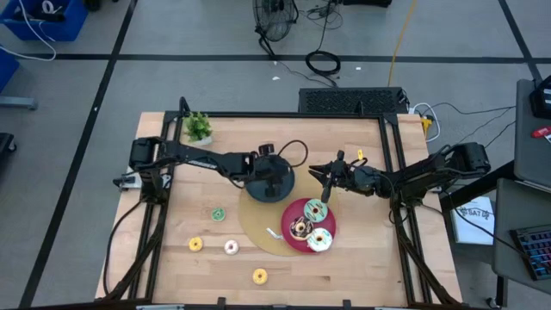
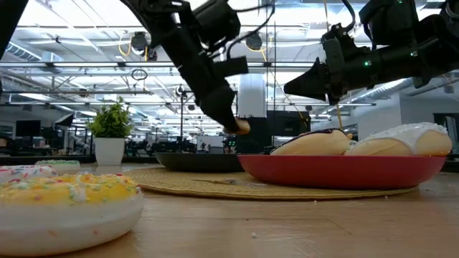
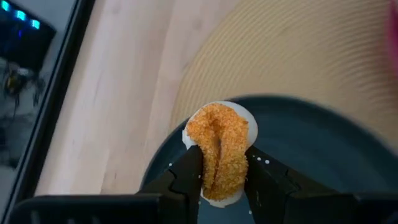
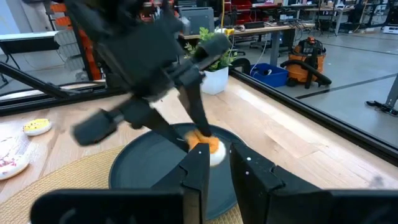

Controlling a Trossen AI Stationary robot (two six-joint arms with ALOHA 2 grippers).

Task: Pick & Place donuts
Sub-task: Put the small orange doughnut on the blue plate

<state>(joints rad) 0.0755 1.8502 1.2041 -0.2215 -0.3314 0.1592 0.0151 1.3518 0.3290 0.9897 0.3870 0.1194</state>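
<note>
My left gripper (image 3: pixel 221 163) hangs over the round black plate (image 1: pixel 288 185) and is shut on a small orange-topped donut (image 3: pixel 217 149). My right gripper (image 1: pixel 324 184) hovers slightly open and touching nothing, between the black plate and the red plate (image 1: pixel 291 211). On the red plate lie the mint-green donut (image 1: pixel 314 209), the chocolate donut (image 1: pixel 300 227) and the white donut (image 1: pixel 319 239). Flat on the table lie small donuts: green (image 1: pixel 219 213), yellow (image 1: pixel 195 244), pink (image 1: pixel 231 247) and a second yellow one (image 1: pixel 259 275). My left gripper pinches the orange donut between its two fingers (image 3: pixel 186 171), across the ring, whose sugared top (image 3: pixel 219 140) is dented into a crease. The fingers come slanting down from the table's left. The donut (image 2: pixel 239 127) is lifted clear above the black plate.
Both plates rest on a round woven mat (image 1: pixel 258 228). A small potted plant (image 1: pixel 198 127) stands at the far left corner. Bare wood lies along the near edge and at the right of the red plate.
</note>
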